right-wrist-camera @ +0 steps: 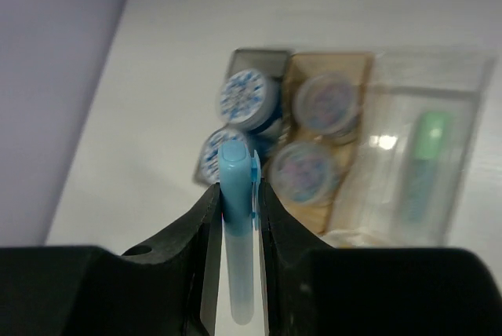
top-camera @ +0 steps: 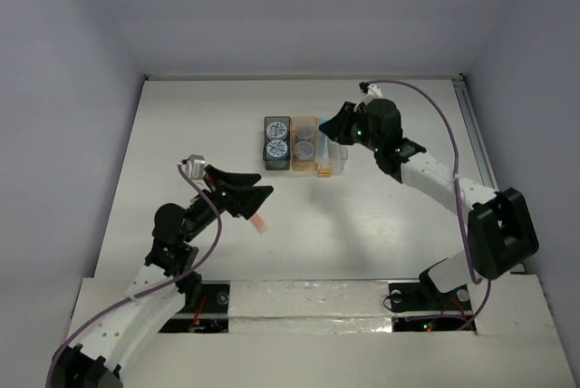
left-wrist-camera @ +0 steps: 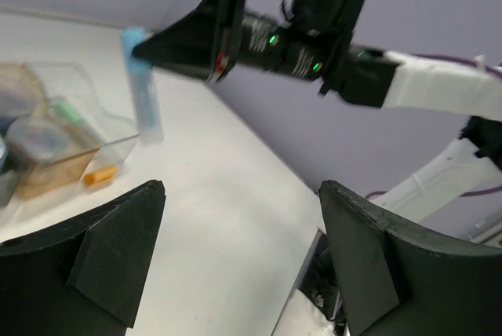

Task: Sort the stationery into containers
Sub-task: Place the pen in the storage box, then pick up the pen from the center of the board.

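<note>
The right gripper (right-wrist-camera: 237,191) has its fingers (right-wrist-camera: 205,218) drawn in narrow, clamped on a light blue stick (right-wrist-camera: 237,250). In the left wrist view that stick (left-wrist-camera: 144,93) is gripped near its top and hangs close to upright, crosswise to the fingers, with its lower end down by the clear box (left-wrist-camera: 94,108).

I'd judge the drop depends on that lower end clearing the box wall. From this blurred angle I can't say whether it is over the opening or just outside the rim.

Looking down past the fingers, the right wrist view shows the contents. There are two blue-patterned discs (right-wrist-camera: 248,99) in the dark grey box (right-wrist-camera: 255,56), two purple-grey discs (right-wrist-camera: 325,102) in the tan box (right-wrist-camera: 329,60), and a green stick (right-wrist-camera: 427,144) in the clear one.

The overhead view adds what neither wrist view gives. The left gripper (top-camera: 258,194) is well apart from the boxes, and a pinkish-orange stick (top-camera: 260,222) lies on the table (top-camera: 381,225) just by its tip. Its own camera shows the fingers (left-wrist-camera: 118,250) wide apart and empty. An orange stub (left-wrist-camera: 100,173) lies inside the clear box.
</note>
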